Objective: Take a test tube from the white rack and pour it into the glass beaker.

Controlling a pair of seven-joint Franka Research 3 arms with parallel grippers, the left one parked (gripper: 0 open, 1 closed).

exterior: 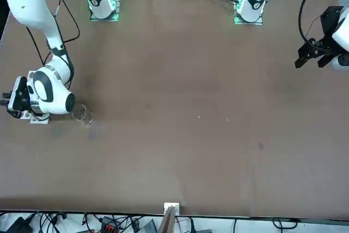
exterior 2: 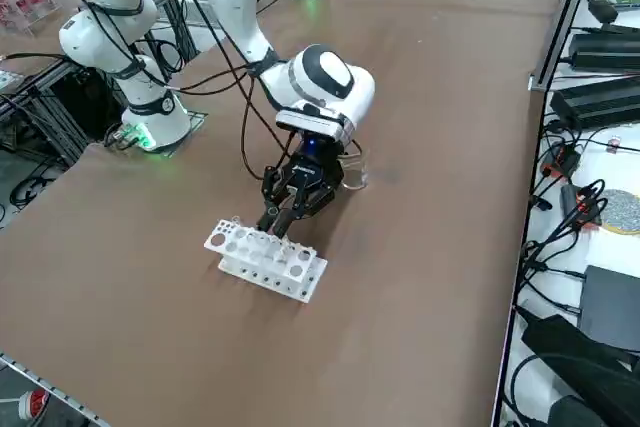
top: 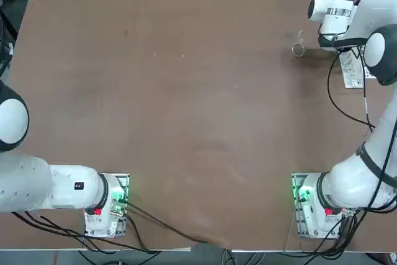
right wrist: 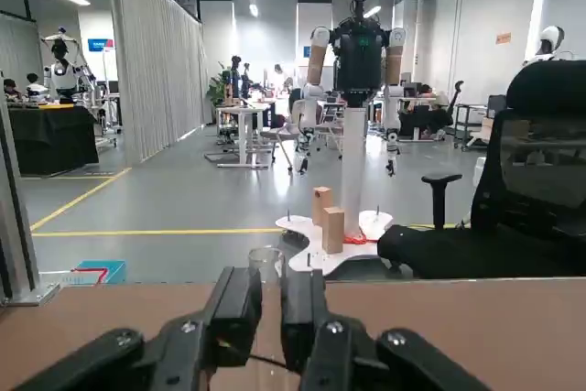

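The white rack (exterior 2: 265, 259) lies near the table's right edge, also seen as the white rack (top: 353, 70) partly under the arm in the top view. My right gripper (exterior 2: 281, 217) is held level over the rack. In the wrist view the right gripper (right wrist: 272, 298) is shut on a clear test tube (right wrist: 265, 265) that stands upright between the fingers. The tube's lower end is hidden. The glass beaker (top: 299, 48) stands a short way off the rack, beside the wrist; the same glass beaker (exterior: 84, 115) also shows in the front view.
The brown table (top: 186, 110) (exterior 2: 120, 347) stretches wide to the left of the rack. Its right edge runs close behind the rack. Black cables (top: 338, 100) trail from the arm over the table near the rack.
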